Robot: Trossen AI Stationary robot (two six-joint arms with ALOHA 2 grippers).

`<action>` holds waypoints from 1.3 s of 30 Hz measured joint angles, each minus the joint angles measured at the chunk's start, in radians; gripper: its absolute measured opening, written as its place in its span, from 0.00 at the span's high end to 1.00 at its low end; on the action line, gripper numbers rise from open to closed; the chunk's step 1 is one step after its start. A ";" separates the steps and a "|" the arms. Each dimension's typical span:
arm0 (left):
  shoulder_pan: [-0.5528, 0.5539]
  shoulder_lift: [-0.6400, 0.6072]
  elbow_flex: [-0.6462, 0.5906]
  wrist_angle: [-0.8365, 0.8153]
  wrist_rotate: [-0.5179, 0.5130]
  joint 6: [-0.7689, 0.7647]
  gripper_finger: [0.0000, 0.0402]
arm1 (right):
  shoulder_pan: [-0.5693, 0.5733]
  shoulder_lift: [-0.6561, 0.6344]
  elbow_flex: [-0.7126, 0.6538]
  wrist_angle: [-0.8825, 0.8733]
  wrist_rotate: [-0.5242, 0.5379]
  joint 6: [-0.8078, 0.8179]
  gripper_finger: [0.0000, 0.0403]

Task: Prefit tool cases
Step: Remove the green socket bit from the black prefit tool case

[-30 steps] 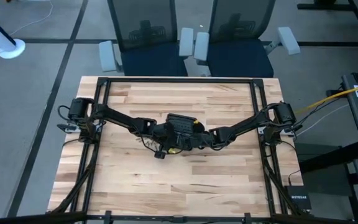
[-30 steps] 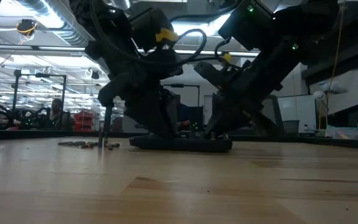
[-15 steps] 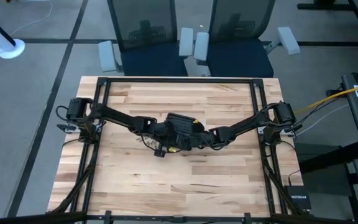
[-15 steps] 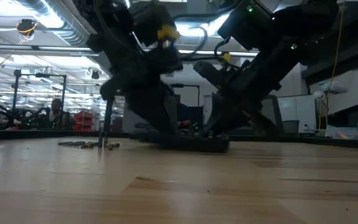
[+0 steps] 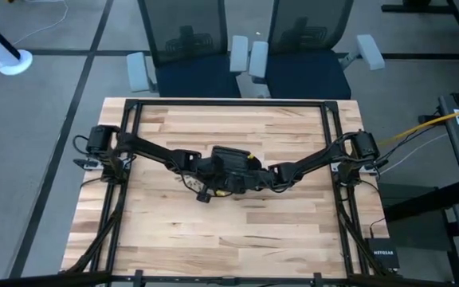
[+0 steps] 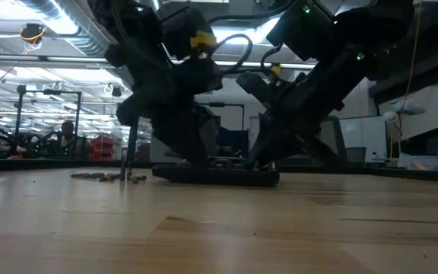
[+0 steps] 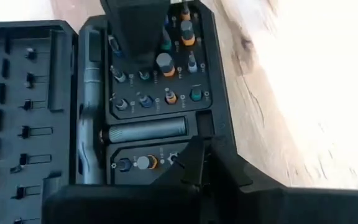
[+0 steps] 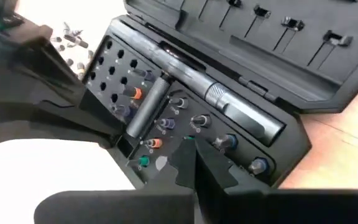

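You find the tool case (image 5: 231,167) lying open and flat at the centre of the table (image 5: 237,239), with both arms converging on it. In the high view the left gripper (image 5: 212,171) reaches the case from 9 o'clock and the right gripper (image 5: 255,177) from 3 o'clock.

Both sets of fingers are fully closed. The left gripper's own fingers (image 7: 194,168) meet tip to tip above the half holding the bits, and the pictures show nothing held between them. The right gripper's fingers (image 8: 194,165) are likewise pressed together over the bit rows, with nothing visibly gripped.

Treat the case as a light, rigid moulded-plastic shell. Its two flat halves join at a hinge, so expect one half to swing if you lift the other alone. The smooth plastic is likely to slide on the wood; brace one half before pushing. Take hold at an outer edge or rim, not over the slots.

The seated bits (image 7: 166,62) are small metal pieces with coloured collars, and a cylindrical driver handle (image 7: 145,130) lies in its recess. Loose bits (image 6: 105,176) lie on the table at 9 o'clock of the case.
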 joint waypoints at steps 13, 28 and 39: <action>-0.002 0.019 -0.004 0.119 -0.046 -0.050 1.00 | 0.000 -0.015 0.006 0.242 -0.046 -0.049 1.00; -0.034 0.019 -0.006 0.117 -0.010 -0.104 1.00 | -0.057 -0.004 0.055 0.050 -0.027 -0.076 1.00; -0.034 0.016 -0.008 0.084 -0.017 -0.104 1.00 | -0.059 0.056 0.056 0.119 -0.106 -0.080 1.00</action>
